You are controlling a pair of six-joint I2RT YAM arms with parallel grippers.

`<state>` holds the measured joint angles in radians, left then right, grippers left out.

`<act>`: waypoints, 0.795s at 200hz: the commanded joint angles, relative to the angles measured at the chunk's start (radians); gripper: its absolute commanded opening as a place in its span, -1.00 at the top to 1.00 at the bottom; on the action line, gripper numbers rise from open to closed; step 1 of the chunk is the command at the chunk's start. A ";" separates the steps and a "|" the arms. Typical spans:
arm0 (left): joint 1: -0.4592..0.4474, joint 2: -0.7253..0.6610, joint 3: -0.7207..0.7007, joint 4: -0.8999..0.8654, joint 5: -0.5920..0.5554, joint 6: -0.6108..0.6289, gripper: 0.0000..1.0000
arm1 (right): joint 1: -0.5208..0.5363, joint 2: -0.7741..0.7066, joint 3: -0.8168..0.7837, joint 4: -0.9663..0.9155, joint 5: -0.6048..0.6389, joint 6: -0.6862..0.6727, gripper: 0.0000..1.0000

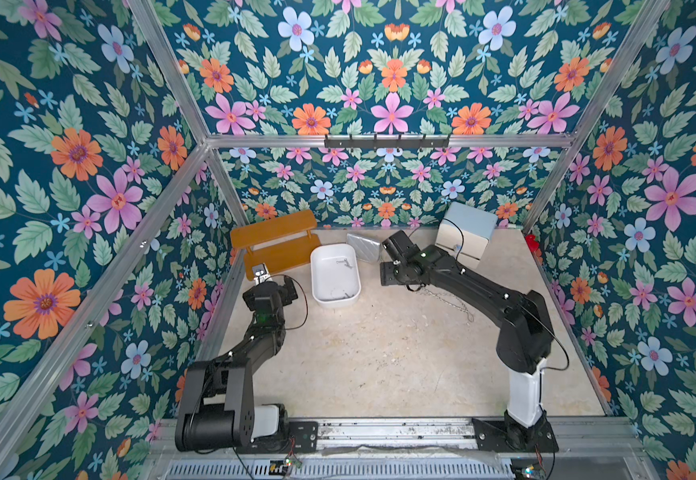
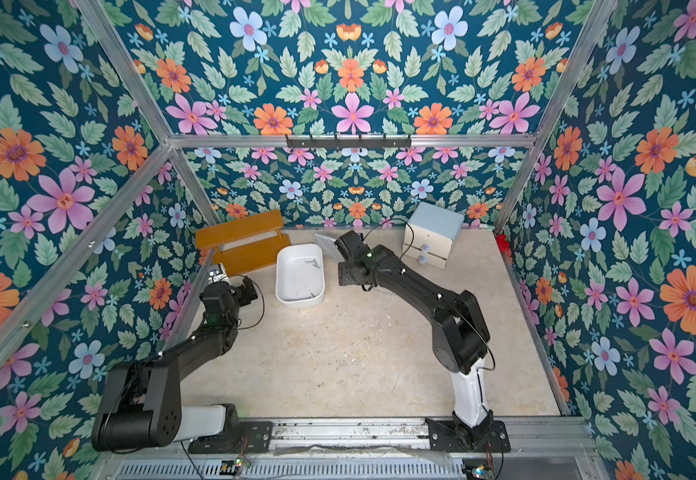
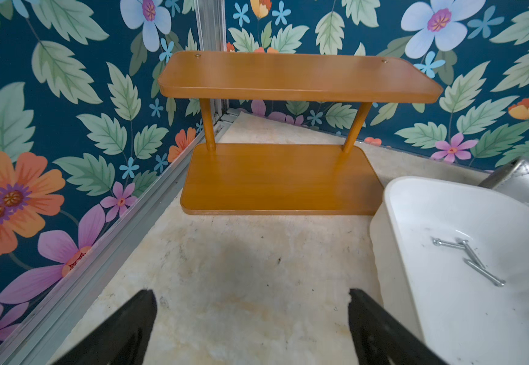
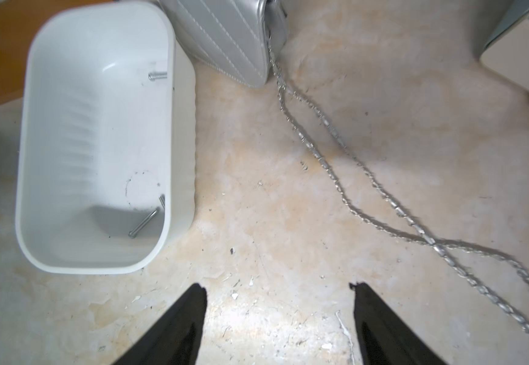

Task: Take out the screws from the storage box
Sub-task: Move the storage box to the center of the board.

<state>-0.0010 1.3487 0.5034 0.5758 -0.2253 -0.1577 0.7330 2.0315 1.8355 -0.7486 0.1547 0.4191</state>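
The storage box is a white lidless tub standing on the beige floor toward the back. Thin silver screws lie inside it: a small cluster near its far end and a couple in the near corner, plus one by a wall. My left gripper hovers left of the tub, open and empty, facing the wooden shelf. To the right of the tub, my right gripper hangs above bare floor, its jaws apart with nothing between them.
An orange wooden two-tier shelf stands at the back left. A silver quilted bag leans behind the tub, its chain trailing over the floor under the right arm. A cream cabinet with a blue top stands at the back right.
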 commanded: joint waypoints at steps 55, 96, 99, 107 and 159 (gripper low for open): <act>0.001 -0.030 -0.024 0.010 0.006 -0.011 -0.98 | 0.055 0.320 0.442 -0.255 -0.133 0.026 -0.29; 0.001 -0.017 -0.012 0.008 0.024 -0.009 -0.98 | 0.060 0.470 0.664 -0.347 -0.139 0.019 -0.19; 0.001 -0.017 -0.012 0.008 0.025 -0.009 -0.98 | 0.062 0.474 0.670 -0.348 -0.139 0.017 -0.19; 0.001 -0.018 -0.014 0.010 0.025 -0.008 -0.98 | 0.062 0.481 0.677 -0.346 -0.139 0.018 -0.19; 0.001 -0.021 -0.016 0.016 0.027 -0.011 -0.98 | 0.062 0.525 0.709 -0.329 -0.150 0.020 -0.18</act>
<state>-0.0010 1.3304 0.4850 0.5694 -0.2062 -0.1612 0.7944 2.5317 2.5210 -1.0584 0.0151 0.4427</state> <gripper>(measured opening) 0.991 0.602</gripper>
